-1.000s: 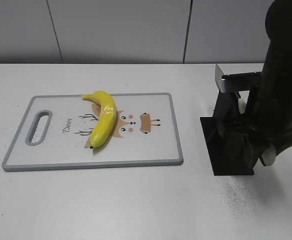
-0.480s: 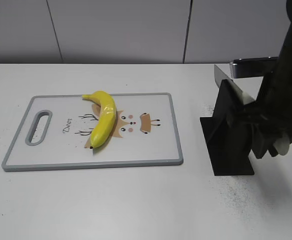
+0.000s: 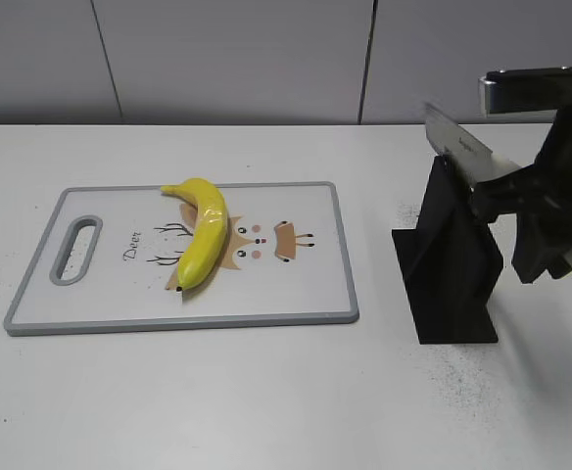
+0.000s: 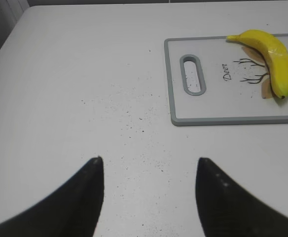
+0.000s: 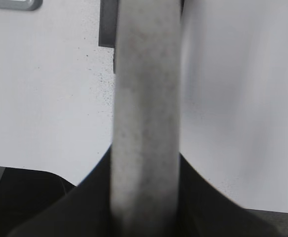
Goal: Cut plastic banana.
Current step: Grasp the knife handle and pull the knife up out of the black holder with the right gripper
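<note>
Counting: one banana [image 3: 203,232], one board [image 3: 296,294], one knife [image 3: 462,149], one black stand [image 3: 452,269], two pincers. Banana lies on the board's middle left, stem toward the far edge, dark tip toward the near edge, over the printed deer drawing; whole, uncut. Board sits on the white table [image 3: 217,392], handle slot at its left end. Stand is on the table right of the board, apart from it. Knife blade is tilted above the stand's top, its lower part against the stand. Right pincer [image 5: 145,197] clamped on the knife's pale handle, one finger on each side of it; in the exterior view it is a dark mass at far right. Left pincer [image 4: 149,170] spread apart, holding nothing, over bare speckled table left of the board. Nothing lies between banana and knife except board and table.
</note>
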### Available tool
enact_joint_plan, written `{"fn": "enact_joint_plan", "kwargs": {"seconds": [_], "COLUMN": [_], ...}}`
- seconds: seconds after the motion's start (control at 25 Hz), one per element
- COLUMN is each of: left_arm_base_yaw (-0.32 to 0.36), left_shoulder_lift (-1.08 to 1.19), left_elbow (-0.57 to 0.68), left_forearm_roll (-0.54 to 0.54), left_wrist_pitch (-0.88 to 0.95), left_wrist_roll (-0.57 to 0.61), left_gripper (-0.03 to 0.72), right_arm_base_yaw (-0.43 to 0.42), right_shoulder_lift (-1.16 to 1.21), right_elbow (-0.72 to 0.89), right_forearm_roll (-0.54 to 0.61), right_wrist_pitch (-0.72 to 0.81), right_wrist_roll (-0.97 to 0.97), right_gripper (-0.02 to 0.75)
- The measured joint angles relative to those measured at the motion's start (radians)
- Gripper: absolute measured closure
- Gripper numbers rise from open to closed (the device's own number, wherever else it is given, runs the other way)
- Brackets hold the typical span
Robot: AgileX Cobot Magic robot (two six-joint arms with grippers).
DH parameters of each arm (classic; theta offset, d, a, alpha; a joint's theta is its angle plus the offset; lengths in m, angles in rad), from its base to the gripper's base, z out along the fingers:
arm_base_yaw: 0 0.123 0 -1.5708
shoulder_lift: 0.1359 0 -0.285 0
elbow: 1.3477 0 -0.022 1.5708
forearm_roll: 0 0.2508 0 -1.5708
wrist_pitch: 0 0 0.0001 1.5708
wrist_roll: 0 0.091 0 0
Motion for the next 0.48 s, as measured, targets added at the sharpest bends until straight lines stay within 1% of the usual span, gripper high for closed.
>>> {"fn": "enact_joint_plan", "kwargs": {"seconds": [0.28, 0.48], "left_arm_base_yaw": [0.000, 0.000], "left_shoulder_lift": [0.000, 0.000], "left_elbow": [0.000, 0.000], "left_forearm_roll": [0.000, 0.000], "left_wrist_pitch": [0.000, 0.000], "left_wrist_roll": [0.000, 0.000], "left_gripper": [0.134, 0.134], "right_arm_base_yaw": [0.000, 0.000], "right_shoulder_lift": [-0.019, -0.026], "right_elbow": [-0.016, -0.072], "right_forearm_roll": [-0.007, -0.007], "right_wrist_pitch": [0.001, 0.016], "right_wrist_roll": [0.004, 0.006], "right_gripper": [0.567, 0.567]}}
